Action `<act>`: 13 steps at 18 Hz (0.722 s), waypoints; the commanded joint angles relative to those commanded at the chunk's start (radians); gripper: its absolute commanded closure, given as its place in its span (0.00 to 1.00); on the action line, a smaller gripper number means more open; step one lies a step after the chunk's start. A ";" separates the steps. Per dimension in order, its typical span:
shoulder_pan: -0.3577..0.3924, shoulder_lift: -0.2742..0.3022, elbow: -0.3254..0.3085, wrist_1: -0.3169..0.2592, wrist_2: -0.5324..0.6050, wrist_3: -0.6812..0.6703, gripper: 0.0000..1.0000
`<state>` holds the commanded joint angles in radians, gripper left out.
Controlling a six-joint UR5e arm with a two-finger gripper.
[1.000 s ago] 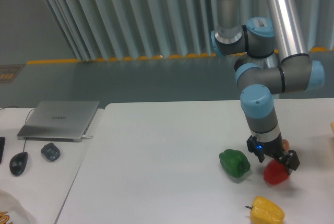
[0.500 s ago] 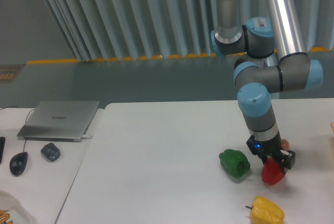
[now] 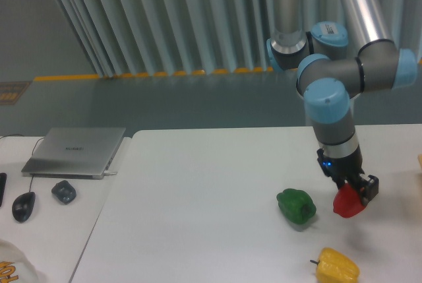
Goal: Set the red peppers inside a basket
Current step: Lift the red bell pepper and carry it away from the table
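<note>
You've got the fingers [image 3: 357, 192] pinching the red pepper [image 3: 347, 203] near its top, and it looks lifted just clear of the desk [image 3: 198, 190], toward the right side, at about 3 o'clock from the green pepper [image 3: 296, 205] and 12 o'clock from the yellow pepper [image 3: 338, 265]. My guess is it's light and hollow but with a glossy, slick skin and rounded shoulders, so it could twist or slide out. A grip across the widest lobes beats the stem end. No basket in view here.
</note>
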<state>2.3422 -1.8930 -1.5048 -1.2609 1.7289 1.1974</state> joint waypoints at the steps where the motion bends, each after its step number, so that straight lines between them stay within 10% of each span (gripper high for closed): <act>1: 0.015 0.006 0.000 -0.002 -0.003 0.061 0.76; 13: 0.202 0.012 -0.015 0.040 -0.014 0.612 0.73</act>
<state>2.5447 -1.8807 -1.5202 -1.2210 1.7151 1.8098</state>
